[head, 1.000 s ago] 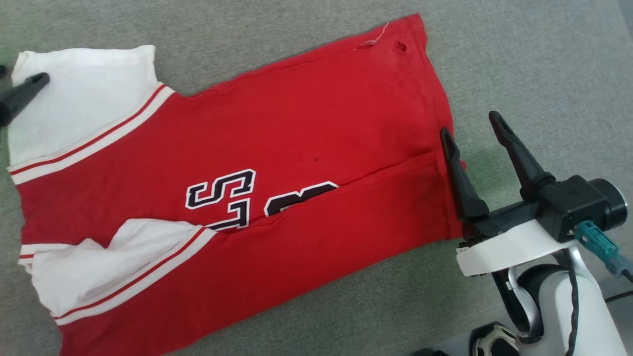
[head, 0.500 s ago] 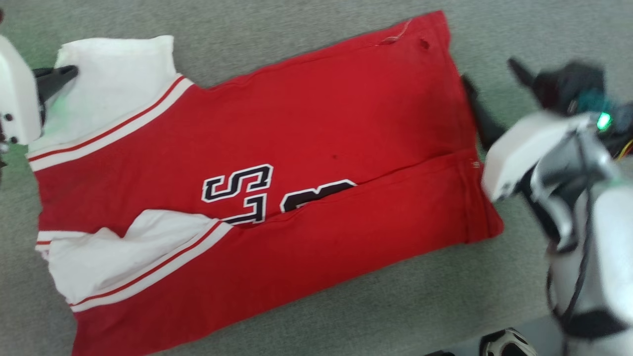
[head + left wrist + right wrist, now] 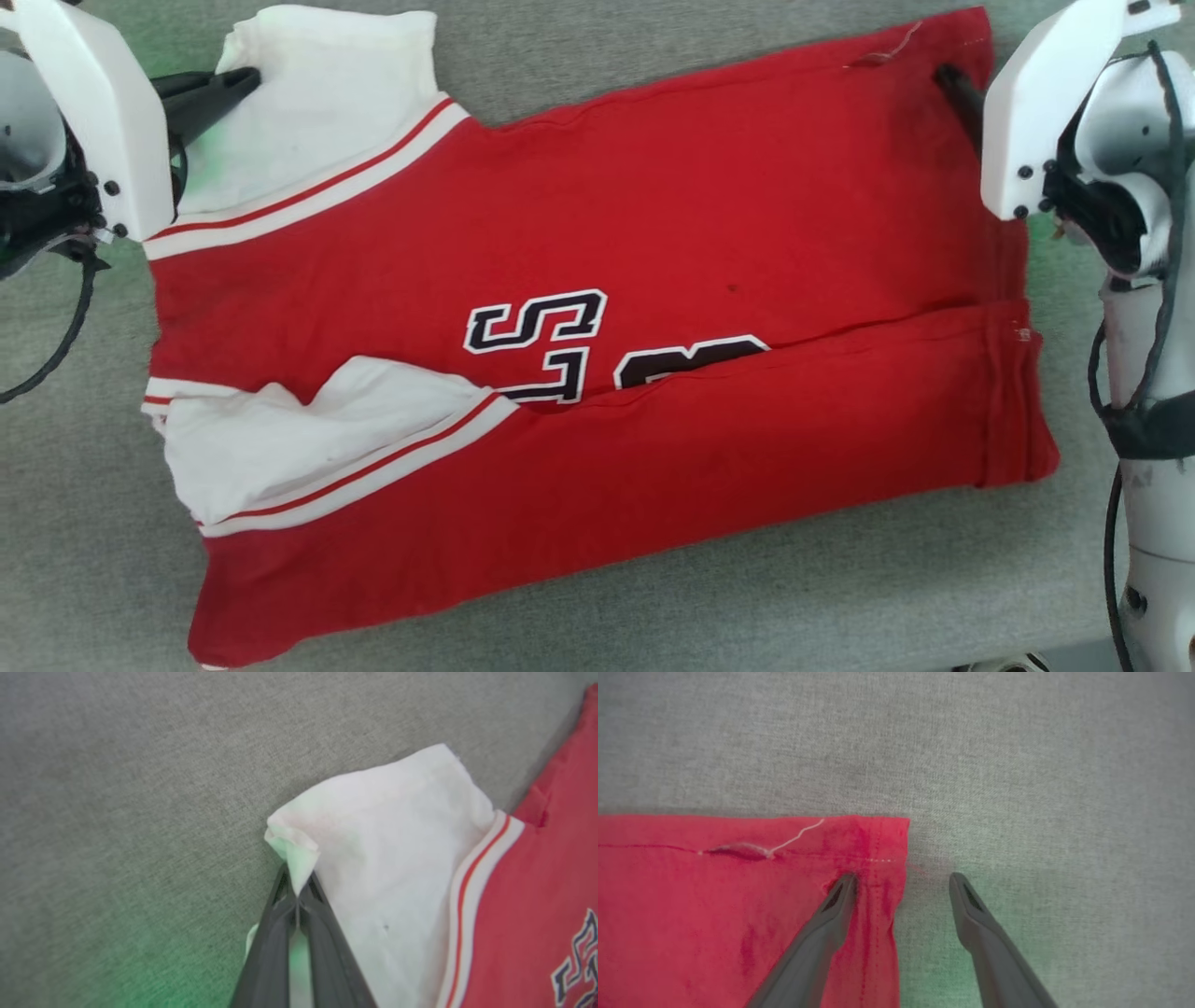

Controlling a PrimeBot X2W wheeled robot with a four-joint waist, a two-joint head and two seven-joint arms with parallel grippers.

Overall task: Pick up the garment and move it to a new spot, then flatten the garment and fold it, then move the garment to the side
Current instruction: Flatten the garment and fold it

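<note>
Left wrist view: left hand [image 3: 297, 891] has its fingers pressed together, clamped on a pinched corner of the white sleeve [image 3: 387, 835]. The pinched cloth stands up in a small peak just past the tips. The sleeve spreads to the right of the fingers, then comes the striped trim [image 3: 472, 882], then the red body of the garment [image 3: 537, 896]. Grey woven tabletop [image 3: 140, 788] lies to the left, with a green glow on it near the bottom edge.

Right wrist view: right hand [image 3: 902, 877] has its fingers wide apart and holds nothing. One tip is over the red cloth just inside the hem corner [image 3: 882, 835]; the other is over bare tabletop just beside it, so the garment's edge runs between them. Cannot tell whether either tip touches down. A loose pale thread [image 3: 798, 835] lies along the seam near the corner.

Head view: garment lies flat on the tabletop, sleeves toward the robot's left and hem toward its right. The near long side is folded over the middle, covering part of the black-and-white lettering [image 3: 537, 322]. The near sleeve lies on top at lower left. Left hand is at the far sleeve, right hand at the far hem corner.
</note>
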